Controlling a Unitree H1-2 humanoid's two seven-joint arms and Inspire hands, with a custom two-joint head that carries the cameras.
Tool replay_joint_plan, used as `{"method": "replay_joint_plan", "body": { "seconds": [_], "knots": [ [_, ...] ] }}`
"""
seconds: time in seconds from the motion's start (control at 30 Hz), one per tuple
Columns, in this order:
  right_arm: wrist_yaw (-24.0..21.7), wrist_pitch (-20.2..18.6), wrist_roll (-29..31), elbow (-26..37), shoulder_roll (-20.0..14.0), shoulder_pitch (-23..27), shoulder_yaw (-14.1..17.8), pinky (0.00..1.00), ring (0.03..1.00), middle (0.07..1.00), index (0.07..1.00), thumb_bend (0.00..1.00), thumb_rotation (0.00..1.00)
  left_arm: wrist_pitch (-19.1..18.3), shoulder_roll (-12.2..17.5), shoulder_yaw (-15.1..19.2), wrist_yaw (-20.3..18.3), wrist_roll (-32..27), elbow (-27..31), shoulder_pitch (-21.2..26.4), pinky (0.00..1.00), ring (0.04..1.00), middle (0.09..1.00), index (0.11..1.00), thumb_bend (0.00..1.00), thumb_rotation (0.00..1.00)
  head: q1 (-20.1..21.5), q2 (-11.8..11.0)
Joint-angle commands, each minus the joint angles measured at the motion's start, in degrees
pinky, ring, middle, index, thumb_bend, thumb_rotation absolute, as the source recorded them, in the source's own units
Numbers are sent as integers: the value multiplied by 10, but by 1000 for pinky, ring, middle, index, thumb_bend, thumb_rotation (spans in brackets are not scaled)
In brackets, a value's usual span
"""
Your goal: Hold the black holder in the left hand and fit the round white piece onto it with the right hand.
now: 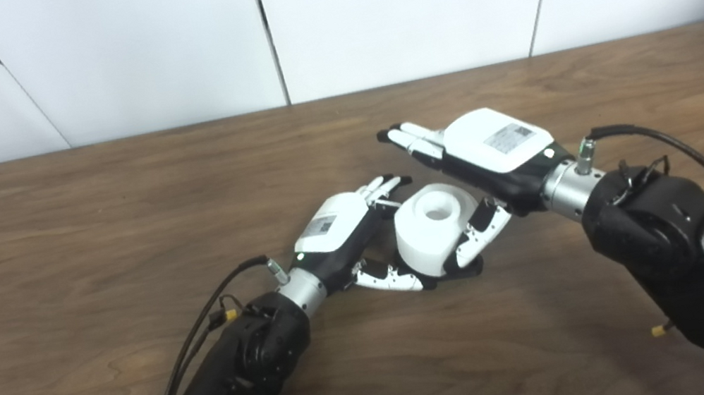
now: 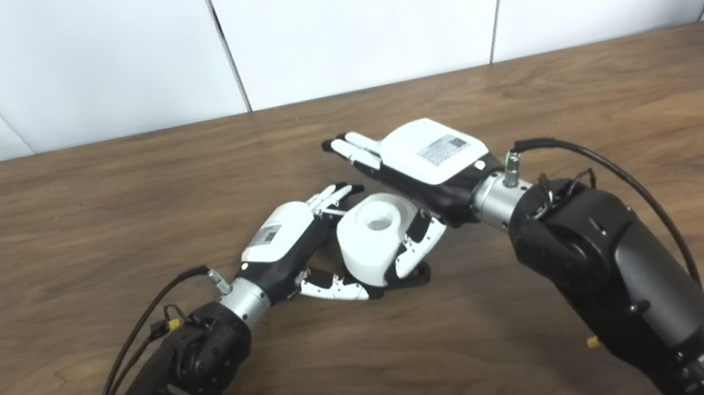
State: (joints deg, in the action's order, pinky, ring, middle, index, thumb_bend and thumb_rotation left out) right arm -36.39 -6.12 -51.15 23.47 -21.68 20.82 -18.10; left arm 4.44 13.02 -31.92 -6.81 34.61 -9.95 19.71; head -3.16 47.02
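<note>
The table [image 1: 77, 222] is bare wood apart from the two arms and the work held near its middle; no container is seen on it, so nothing is held in one.

The right hand [image 1: 495, 155] lies at about 2 o'clock from the white piece [image 1: 432, 227]. Its fingers [image 1: 410, 141] are stretched out flat and close together above the table and grip nothing; only its thumb [image 1: 479, 233] is laid against the piece's side at 4 o'clock. The left hand [image 1: 339, 228] is at 9 o'clock from the piece, its fingers passing behind the piece and its thumb [image 1: 394, 280] curled under the near side, where it seems to be closed on the holder [image 1: 468, 269]. Of the holder only a dark edge is seen, at 5 o'clock under the piece.

The piece stands upright with its bore facing up and appears to be seated on the holder already, though how fully cannot be told.

The step in hand is judged to be the final seating. It would be done well if the holder were kept steady by the left hand while the piece was pressed straight down along its bore, evenly and without tilt.
</note>
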Motion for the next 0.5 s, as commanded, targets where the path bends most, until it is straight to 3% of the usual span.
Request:
{"method": "replay_joint_plan", "body": {
  "seconds": [0.0,0.3,0.4,0.47],
  "knots": [
    [18,7,4,20,2,14,12,725,867,1000,1000,1000,379,-23,7,-27,-64,8,-28,-32,926,993,959,486,523,70,0,0],
    [2,3,13,38,-13,24,30,709,849,1000,1000,1000,386,-16,8,-26,-62,4,-32,-32,925,992,957,486,523,70,6,-2],
    [-53,-15,26,59,-46,34,43,730,881,1000,1000,1000,391,-16,10,-27,-62,7,-33,-32,918,989,957,486,523,70,10,-3],
    [-121,-42,28,76,-75,47,47,712,886,1000,1000,1000,367,-13,11,-26,-60,6,-34,-32,916,988,958,486,523,70,17,-4]
  ]
}}
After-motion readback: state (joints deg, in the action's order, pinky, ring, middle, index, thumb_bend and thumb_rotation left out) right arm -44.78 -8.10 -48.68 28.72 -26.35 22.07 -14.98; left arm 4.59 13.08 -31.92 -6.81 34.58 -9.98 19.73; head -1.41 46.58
